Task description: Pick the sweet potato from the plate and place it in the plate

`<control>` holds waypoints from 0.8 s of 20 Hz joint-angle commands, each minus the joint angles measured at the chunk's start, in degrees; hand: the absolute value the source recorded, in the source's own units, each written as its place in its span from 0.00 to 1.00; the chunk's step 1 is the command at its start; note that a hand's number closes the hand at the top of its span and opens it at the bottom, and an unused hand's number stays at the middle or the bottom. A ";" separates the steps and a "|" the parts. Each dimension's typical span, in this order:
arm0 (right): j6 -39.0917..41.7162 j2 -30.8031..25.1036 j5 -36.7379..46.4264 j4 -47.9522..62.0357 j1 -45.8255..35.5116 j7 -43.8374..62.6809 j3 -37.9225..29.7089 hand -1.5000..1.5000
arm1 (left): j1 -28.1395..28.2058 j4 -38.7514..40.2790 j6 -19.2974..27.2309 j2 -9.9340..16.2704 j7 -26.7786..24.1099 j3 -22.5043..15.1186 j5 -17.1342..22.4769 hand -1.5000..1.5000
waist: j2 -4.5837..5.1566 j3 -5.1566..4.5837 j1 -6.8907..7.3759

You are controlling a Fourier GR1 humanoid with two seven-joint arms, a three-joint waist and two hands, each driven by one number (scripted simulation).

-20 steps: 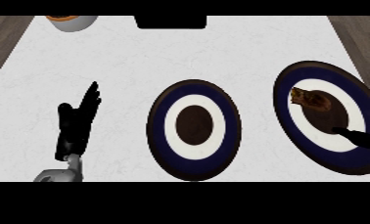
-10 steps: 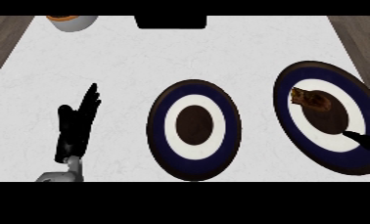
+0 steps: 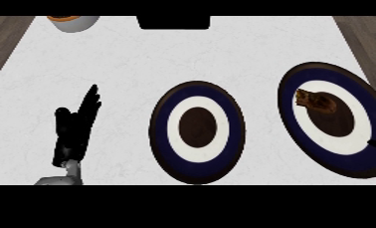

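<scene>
Sweet potato [image 3: 317,100] lies on right plate [image 3: 308,80], middle plate [image 3: 163,127] bare; left hand [image 3: 73,127] rests on worktop [image 3: 220,53], fingers straight, holding nothing; right hand almost unseen, only a fingertip showing at the right edge, so stage unsettled: either awaiting pickup or already delivered.

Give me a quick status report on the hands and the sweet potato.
Left hand open, resting at lower left. Right hand almost out of view, a fingertip showing at the right edge. Sweet potato on right plate. Middle plate bare, nothing between.
</scene>
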 commanded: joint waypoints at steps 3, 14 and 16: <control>2.41 -4.09 -2.79 9.82 -1.52 -7.35 -3.75 0.00 | -1.52 -0.99 0.06 -0.62 1.98 -0.38 -0.88 0.50 | 0.03 0.03 0.04; 0.19 -8.83 -4.89 18.16 -3.16 -9.74 -6.11 0.00 | 1.65 -0.36 -0.11 -1.78 -1.59 -0.08 -1.10 0.50 | 0.02 0.03 0.15; 0.90 -10.99 -4.52 22.97 -5.25 -10.92 -6.04 0.00 | -4.14 2.90 0.70 -1.00 0.82 1.51 -1.57 0.50 | 0.08 0.05 0.12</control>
